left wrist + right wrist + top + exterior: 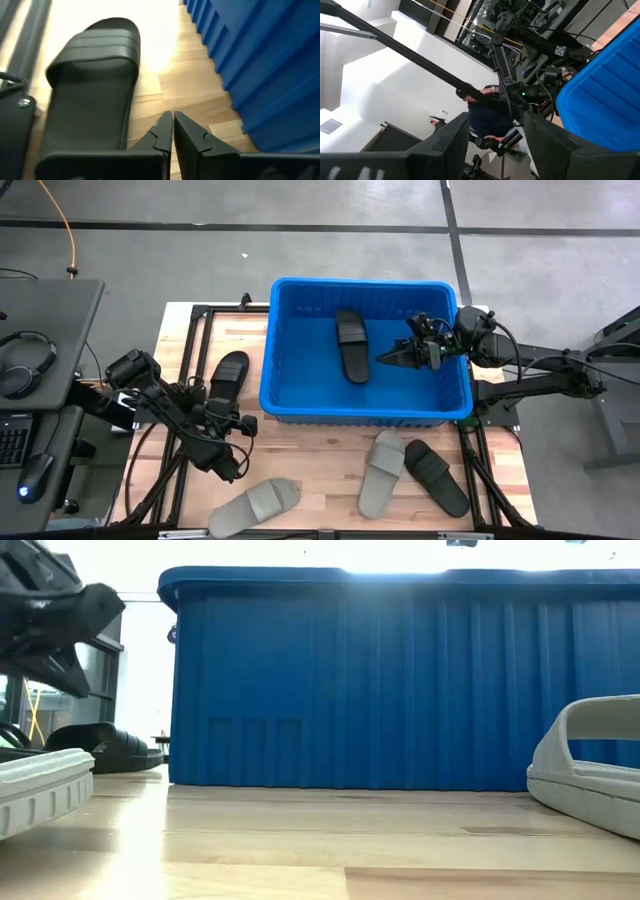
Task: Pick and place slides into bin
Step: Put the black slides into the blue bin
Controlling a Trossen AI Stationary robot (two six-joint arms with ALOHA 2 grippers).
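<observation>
The blue bin point(300, 395) stands at the table's far middle, with one black slide point(351, 345) lying flat on its floor. A second black slide point(228, 377) lies sole-down on the table to the left of the bin. My left gripper point(172, 117) is shut and empty. It hangs low over the bare wood between that slide point(95, 85) and the bin wall point(270, 65), near the slide's near end. My right gripper point(385, 358) hovers high above the bin's right half, over its rim. Its fingers are open, with nothing between them point(492, 150).
Near the front edge lie two light grey slides point(255, 505) point(382, 472) and one black slide point(437, 476), all flat on the wood. The low view shows the bin wall point(400, 680) between grey slides at left point(40, 790) and right point(590, 770). A person shows beyond the table point(485, 120).
</observation>
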